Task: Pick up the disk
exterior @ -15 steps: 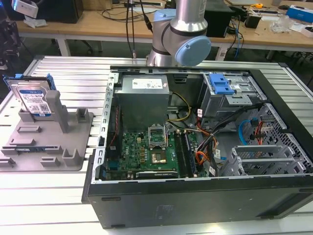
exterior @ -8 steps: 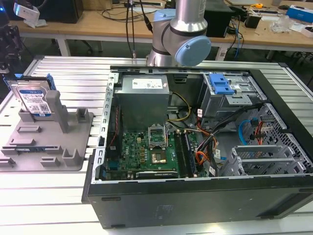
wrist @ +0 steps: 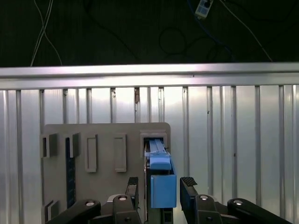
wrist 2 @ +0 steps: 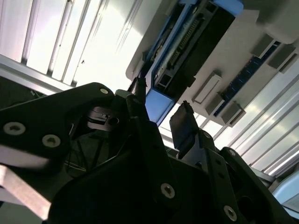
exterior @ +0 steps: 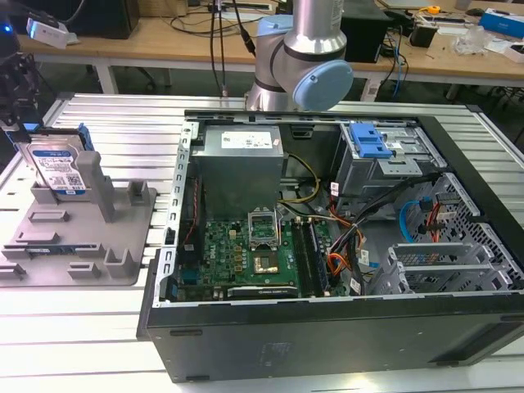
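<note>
Jaws stand open, one on each flank of the disk (wrist: 161,161). In the first wrist view a thin gap shows between each finger (wrist: 188,189) and the blue side rail, so we judge that nothing is clamped yet. Our gripper (wrist: 161,185) hangs directly over the drive's upper edge, lined up with its thin axis so that closing would squeeze the two broad faces. The disk stands on edge in a slot of the grey fixture (exterior: 90,237), propped against an upright post. We take that as the reason its narrow edge is offered upward. The fixture rests on the slatted aluminium table (exterior: 74,327), at the exterior view's left, beside the open computer case (exterior: 327,344).
</note>
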`<state>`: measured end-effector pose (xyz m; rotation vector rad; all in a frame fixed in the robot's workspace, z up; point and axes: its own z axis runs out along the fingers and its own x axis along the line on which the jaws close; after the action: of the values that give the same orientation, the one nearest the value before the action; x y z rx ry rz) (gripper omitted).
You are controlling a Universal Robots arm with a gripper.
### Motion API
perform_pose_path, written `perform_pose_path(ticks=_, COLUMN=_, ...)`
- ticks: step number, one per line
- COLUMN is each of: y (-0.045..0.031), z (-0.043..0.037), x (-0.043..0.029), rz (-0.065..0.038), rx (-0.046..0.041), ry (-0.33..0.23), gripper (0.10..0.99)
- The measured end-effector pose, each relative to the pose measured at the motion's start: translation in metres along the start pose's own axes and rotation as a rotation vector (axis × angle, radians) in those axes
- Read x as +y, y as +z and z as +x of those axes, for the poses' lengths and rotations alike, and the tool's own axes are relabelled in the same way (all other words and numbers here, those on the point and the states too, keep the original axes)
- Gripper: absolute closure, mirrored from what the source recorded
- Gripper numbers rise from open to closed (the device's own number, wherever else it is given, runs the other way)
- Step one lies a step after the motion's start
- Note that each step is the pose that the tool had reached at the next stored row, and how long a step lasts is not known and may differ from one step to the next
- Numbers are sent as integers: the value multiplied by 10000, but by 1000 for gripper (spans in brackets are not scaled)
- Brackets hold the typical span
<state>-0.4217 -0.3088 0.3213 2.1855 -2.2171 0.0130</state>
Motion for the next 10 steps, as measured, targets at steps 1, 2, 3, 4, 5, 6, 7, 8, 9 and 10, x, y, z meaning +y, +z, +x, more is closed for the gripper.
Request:
perform_pose_path(ticks=1, y=8, z=-1, x=0, rz=0, rx=0, ry=0, gripper=604)
perform_pose_path(ticks=2, y=16, z=-3, x=0, rz=0, rx=0, ry=1, gripper=604)
perform_pose_path(ticks=3, y=28, z=-6, x=0, rz=-1, rx=0, ry=1, gripper=604)
perform_pose_path(ticks=4, y=38, z=-9, x=0, rz=0, rx=0, ry=0, gripper=604)
perform_pose_path(ticks=5, y=46, z=-12, x=0, rz=0, rx=0, ry=0, gripper=604)
perform_pose_path(ticks=6, y=58, z=-14, x=-1, rz=1, rx=0, ry=-1, gripper=604)
perform_pose_path(ticks=7, y=65, z=-14, x=-1, rz=1, rx=0, ry=-2, gripper=604)
perform_pose_path(ticks=8, y=71, z=-15, x=0, rz=1, rx=0, ry=-1, gripper=604)
perform_pose_path(ticks=9, y=75, z=-15, x=1, rz=0, rx=0, ry=0, gripper=604)
perform_pose_path(ticks=10, y=80, z=-15, x=3, rz=-1, rx=1, ry=-1, gripper=604)
